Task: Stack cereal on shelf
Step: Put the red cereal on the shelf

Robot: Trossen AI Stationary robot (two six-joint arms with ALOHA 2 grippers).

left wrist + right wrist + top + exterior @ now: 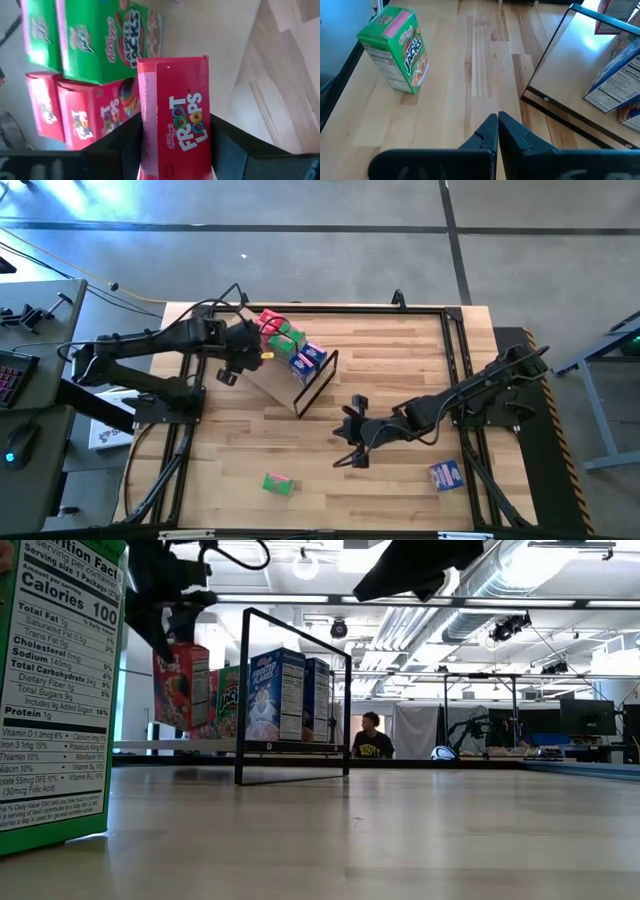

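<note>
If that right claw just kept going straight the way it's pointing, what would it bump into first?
Probably nothing soon: ahead of the shut right gripper lies bare tabletop. The green cereal box and the shelf sit off to either side.

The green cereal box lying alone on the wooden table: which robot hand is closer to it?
Right. The right gripper hovers some way from the green cereal box, while the left gripper is farther off at the shelf.

robotics lab: behind the wooden table [400, 840] sit open ceiling ducts [520, 580], strip lights, monitors [585, 718] on benches, a seated person [372, 737].
</note>
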